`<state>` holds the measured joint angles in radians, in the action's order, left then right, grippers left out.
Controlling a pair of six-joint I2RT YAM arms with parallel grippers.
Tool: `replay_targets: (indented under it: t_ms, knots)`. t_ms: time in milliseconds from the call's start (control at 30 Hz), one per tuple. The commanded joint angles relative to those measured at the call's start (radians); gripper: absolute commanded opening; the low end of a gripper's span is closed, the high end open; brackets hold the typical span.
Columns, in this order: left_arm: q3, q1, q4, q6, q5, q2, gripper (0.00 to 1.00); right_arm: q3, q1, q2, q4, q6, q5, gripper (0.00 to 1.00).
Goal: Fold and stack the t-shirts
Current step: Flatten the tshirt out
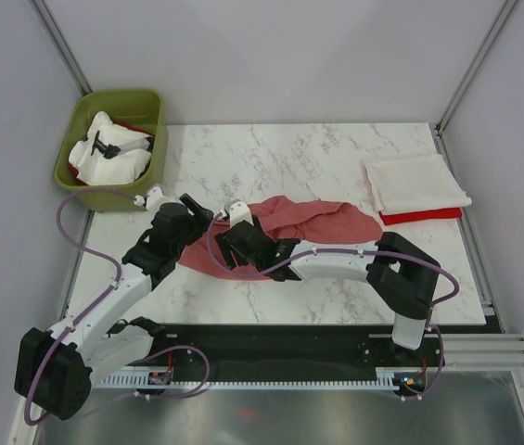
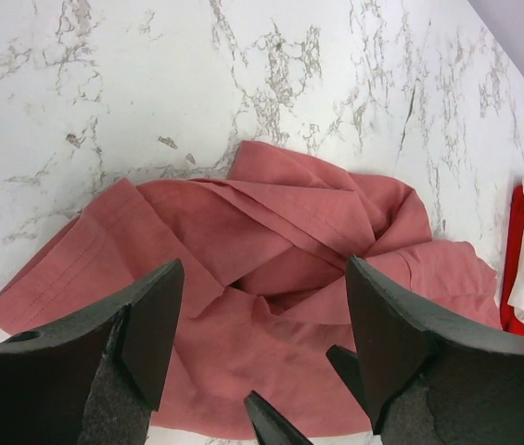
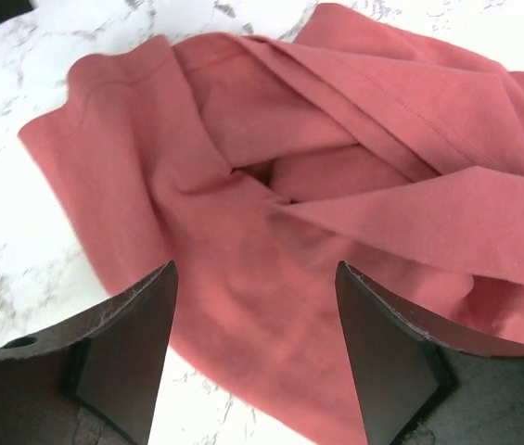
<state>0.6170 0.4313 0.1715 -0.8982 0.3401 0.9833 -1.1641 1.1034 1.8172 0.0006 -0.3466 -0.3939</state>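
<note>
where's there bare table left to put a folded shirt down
Widest bare marble: the back strip between the green bin and the cream-white shirt folded on the bright red shirt. A narrower strip runs along the near edge. The middle is crowded: the salmon shirt, with left fingers and right fingers over it.

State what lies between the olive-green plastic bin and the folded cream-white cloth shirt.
Bare marble tabletop and the crumpled salmon shirt separate bin and shirt, shown in the top external view.
</note>
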Motion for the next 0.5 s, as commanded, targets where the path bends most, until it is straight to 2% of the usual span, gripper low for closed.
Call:
replay_targets:
  t_ms: [0, 167, 333, 467]
  knots:
    - [0.0, -0.006, -0.01, -0.051, 0.053, -0.023, 0.77, -0.049, -0.005, 0.039, 0.03, -0.052, -0.08, 0.77]
    - [0.001, -0.005, -0.009, -0.044, 0.053, -0.026, 0.77, -0.074, -0.017, 0.089, 0.033, -0.124, -0.042, 0.81]
    - [-0.002, -0.006, -0.009, -0.041, 0.054, -0.034, 0.77, -0.08, -0.051, 0.128, 0.033, -0.17, -0.026, 0.8]
    - [-0.002, -0.006, -0.009, -0.041, 0.05, -0.032, 0.77, -0.033, -0.131, 0.096, 0.032, -0.202, -0.045, 0.79]
